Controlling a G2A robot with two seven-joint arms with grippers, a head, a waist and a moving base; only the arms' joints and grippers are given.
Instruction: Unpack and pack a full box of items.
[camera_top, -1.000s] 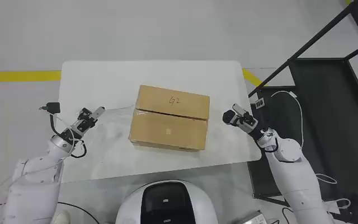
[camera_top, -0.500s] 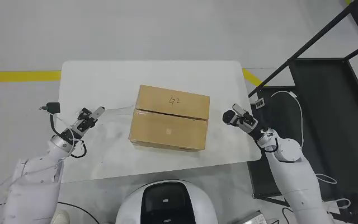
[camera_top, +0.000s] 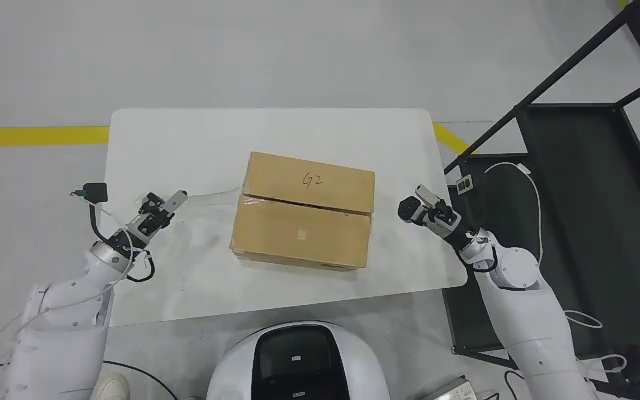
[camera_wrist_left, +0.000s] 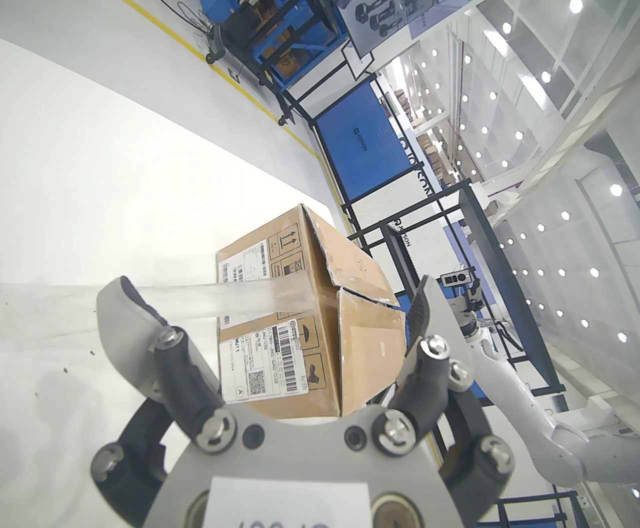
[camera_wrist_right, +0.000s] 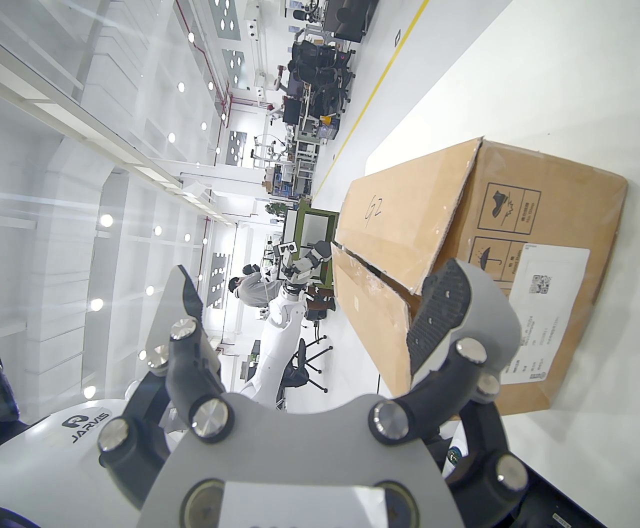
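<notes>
Box (camera_top: 303, 210) mid-table, left tool (camera_top: 166, 198), right tool (camera_top: 412, 200) (flanking)

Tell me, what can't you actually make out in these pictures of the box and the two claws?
1. What the box holds: top view, closed flaps cover it.
2. The labels on the box's end: left wrist view, print too small, and a clear strip crosses them.
3. Whether that strip touches the left gripper: left wrist view, it passes behind a finger.
4. The box's underside: all views, it rests on the table.
</notes>
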